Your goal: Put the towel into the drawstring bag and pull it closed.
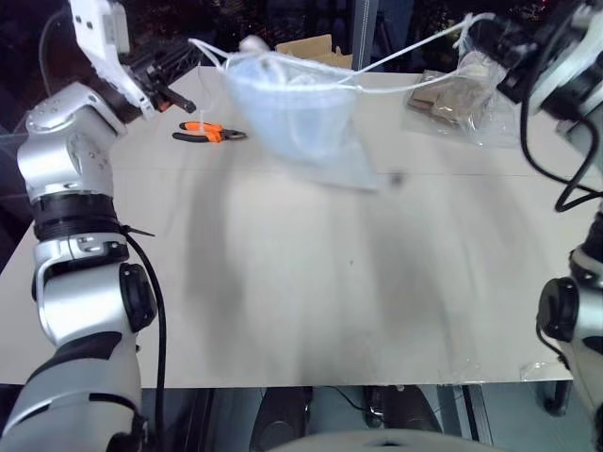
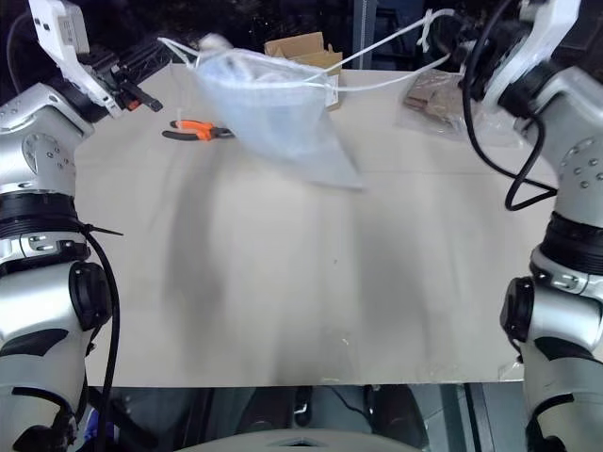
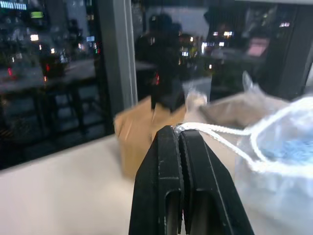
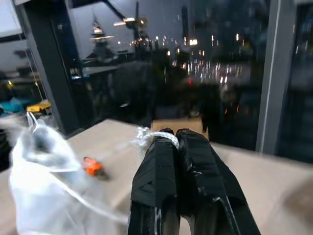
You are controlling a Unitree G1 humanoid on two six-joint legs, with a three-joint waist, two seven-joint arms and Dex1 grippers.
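The white semi-sheer drawstring bag [image 1: 306, 122] hangs tilted in the air over the far half of the table. The light-blue towel [image 1: 268, 94] shows through its fabric, inside it. Thin white cords run from the bag's mouth out to both sides. My left gripper [image 1: 187, 52] is raised at the far left and shut on the left cord, which is pinched at its fingertips [image 3: 171, 134]. At the far right my right gripper [image 1: 471, 30] is shut on the right cord, knotted at its tips [image 4: 161, 139]. Both cords are stretched and the bag's mouth is still wide.
Orange-handled pliers [image 1: 209, 133] lie on the pale table [image 1: 311, 282] at the far left, below the bag. A cardboard box [image 1: 316, 49] stands at the table's back edge. A clear crinkly plastic bag with brown contents [image 1: 457, 102] lies at the far right.
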